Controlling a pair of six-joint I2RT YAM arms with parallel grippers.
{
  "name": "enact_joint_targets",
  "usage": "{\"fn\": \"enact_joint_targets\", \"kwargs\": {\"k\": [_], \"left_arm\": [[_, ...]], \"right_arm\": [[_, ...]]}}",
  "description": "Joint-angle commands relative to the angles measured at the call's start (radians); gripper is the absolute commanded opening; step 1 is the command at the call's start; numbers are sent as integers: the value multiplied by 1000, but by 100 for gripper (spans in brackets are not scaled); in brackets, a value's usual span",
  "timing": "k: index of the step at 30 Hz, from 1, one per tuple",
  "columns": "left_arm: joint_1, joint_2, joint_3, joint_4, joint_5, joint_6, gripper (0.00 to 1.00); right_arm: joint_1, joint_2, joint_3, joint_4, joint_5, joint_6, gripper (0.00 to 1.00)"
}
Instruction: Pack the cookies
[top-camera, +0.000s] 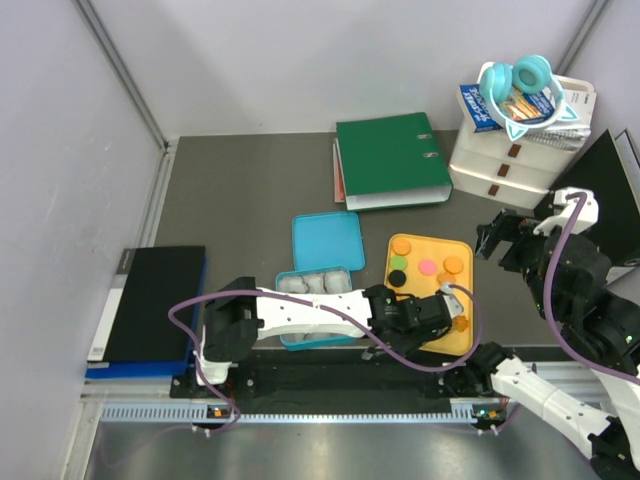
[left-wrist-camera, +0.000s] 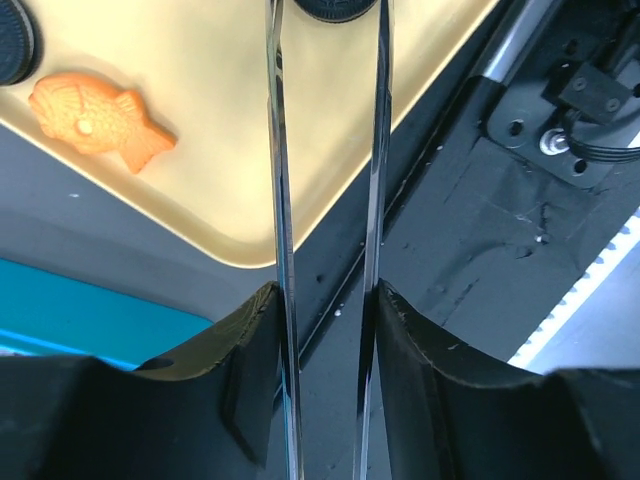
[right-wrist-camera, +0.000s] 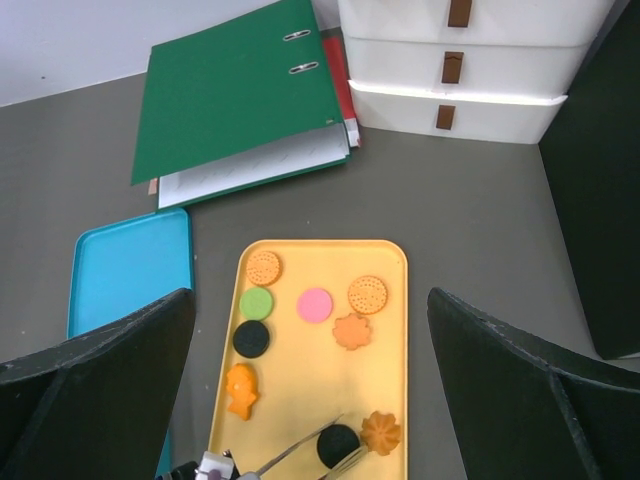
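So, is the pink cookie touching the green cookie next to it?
Apart. The right wrist view shows a strip of bare yellow tray between the pink cookie and the green cookie.

Wore glossy white shells along the long links of the left arm (top-camera: 300, 312) and right arm (top-camera: 545, 398), with matt black housings at each joint. Carried a mauve cable (top-camera: 174, 318) looping out well left of the yellow tray (top-camera: 432, 246), and a second mauve cable (top-camera: 550, 285) along the black upper links right of that tray. Ended, at the left gripper (top-camera: 446, 322) by the tray's near edge, in two thin, mirror-bright steel blades (left-wrist-camera: 278, 200) seated in rounded black mounts (left-wrist-camera: 250, 370). Showed, at the right gripper (right-wrist-camera: 310, 300), two broad matt black fingers (right-wrist-camera: 100, 380) with flat, angular faces.
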Motion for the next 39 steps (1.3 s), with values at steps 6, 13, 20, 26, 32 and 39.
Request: {"fn": "enact_joint_targets", "kwargs": {"k": [6,13,20,26,32,39], "left_arm": [[-5,-138,48,-87,-179,-2,35],[-5,-189,56,-102,-261,-36,28],[0,-278,44,-170,-414,-103,26],[67,-420,-39,-261,-537,-255,12],[164,-566,-151,-354,-600,-433,0],[196,-622,-231,-458,-588,-581,0]], "right_arm": [[8,6,46,37,-20,-32,99],[5,17,49,63,-31,-37,99],[8,-3,4,77,-23,-15,99],[7,-11,-34,78,-37,12,99],[7,-14,-76,89,-52,34,99],[7,-14,-115,104,-72,46,99]]}}
